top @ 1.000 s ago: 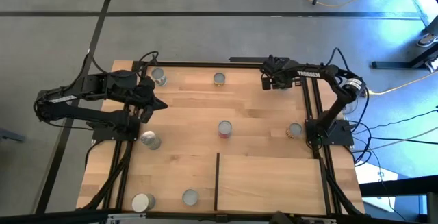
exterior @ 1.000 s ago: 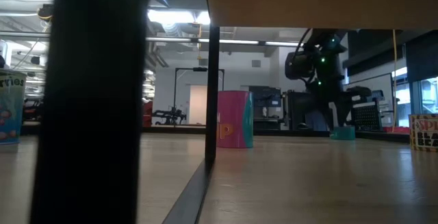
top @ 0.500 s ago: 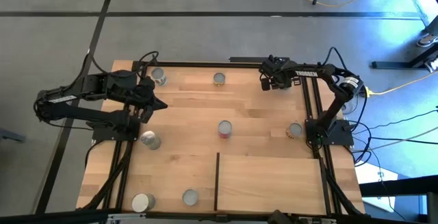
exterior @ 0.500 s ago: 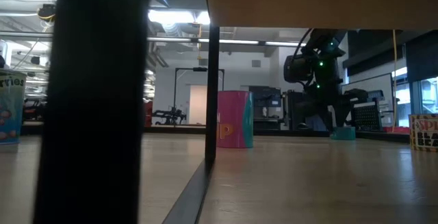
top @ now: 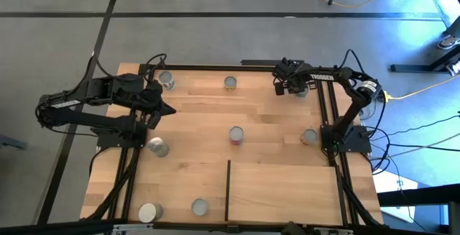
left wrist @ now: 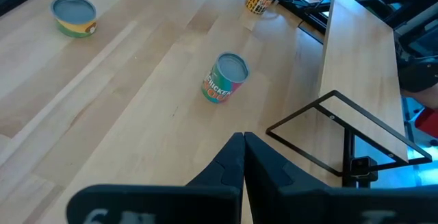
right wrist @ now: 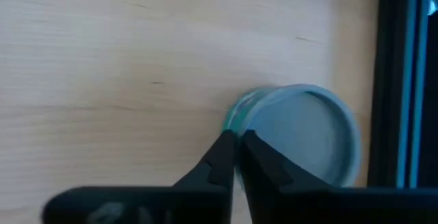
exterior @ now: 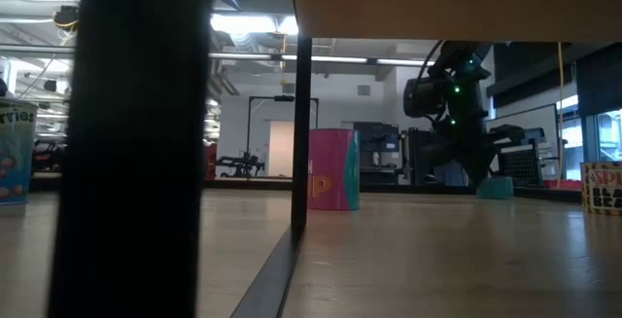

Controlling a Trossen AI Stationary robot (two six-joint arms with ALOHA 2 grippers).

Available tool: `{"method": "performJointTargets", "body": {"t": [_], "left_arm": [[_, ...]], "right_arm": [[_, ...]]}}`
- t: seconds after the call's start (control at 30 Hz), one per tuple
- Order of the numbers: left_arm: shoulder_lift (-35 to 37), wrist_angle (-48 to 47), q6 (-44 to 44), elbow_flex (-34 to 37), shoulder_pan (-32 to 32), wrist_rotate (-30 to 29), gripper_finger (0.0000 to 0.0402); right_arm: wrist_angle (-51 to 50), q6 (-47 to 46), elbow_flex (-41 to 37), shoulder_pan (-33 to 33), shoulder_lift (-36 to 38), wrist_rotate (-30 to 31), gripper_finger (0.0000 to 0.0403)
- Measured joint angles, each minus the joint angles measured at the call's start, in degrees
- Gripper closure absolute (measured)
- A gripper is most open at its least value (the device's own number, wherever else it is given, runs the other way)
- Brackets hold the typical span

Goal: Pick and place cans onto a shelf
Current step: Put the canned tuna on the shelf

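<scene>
Since a second ago your right gripper [top: 282,85] has stayed in place near the table's far right corner, and its fingers, wide then, have come together with nothing between them.

From the high view, that gripper hangs at the far right corner, over a teal can [top: 302,88] that shows just beside its head. Your left gripper [top: 169,111] waits over the table's left side, fingers pinched shut and empty. Other cans are scattered: one near the far left corner [top: 167,81], one at far centre [top: 230,83], the red-labelled can [top: 236,135] mid-table, a yellow-sided one [top: 310,136] by the right arm's base, and three at the near left. The shelf [top: 284,189] sits bare at the near right.

In the low view, the right arm [exterior: 457,94] reaches down beside the teal can [exterior: 495,188] at the far edge; the pink-sided can [exterior: 332,168] stands upright mid-table.

The left wrist view shows the shut fingers [left wrist: 233,162] aimed toward the red-labelled can [left wrist: 223,78].

Your right wrist view shows the closed fingertips [right wrist: 236,152] touching the teal can's rim [right wrist: 311,138], not around it. The can looks rigid, smooth and likely slippery, so you should reopen and straddle the cylinder's side walls across its middle.
</scene>
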State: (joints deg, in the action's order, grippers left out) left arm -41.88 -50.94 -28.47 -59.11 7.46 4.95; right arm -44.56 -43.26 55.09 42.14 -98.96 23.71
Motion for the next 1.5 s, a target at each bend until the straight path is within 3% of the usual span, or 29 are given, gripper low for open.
{"method": "performJointTargets", "body": {"t": [0.33, 0.87, 1.13, 1.5], "left_arm": [[0.0, 0.0, 0.0, 0.0, -0.01, 0.02, 0.0401], [0.01, 0.01, 0.2, 0.0, -0.01, 0.01, 0.0401], [0.0, -0.01, 0.55, 0.0, -0.01, 0.01, 0.0401], [-0.01, 0.01, 0.59, 0.0, -0.02, 0.02, 0.0401]], "right_arm": [[-0.85, 3.9, -0.2, -0.73, 0.92, -1.41, 0.0397], [-4.46, 11.89, 0.93, -9.25, 12.57, -9.94, 0.0399], [-15.28, 18.04, 10.81, -18.62, 15.11, -12.03, 0.0399], [-27.42, 18.23, 28.49, -30.04, 15.74, -13.18, 0.04]]}}
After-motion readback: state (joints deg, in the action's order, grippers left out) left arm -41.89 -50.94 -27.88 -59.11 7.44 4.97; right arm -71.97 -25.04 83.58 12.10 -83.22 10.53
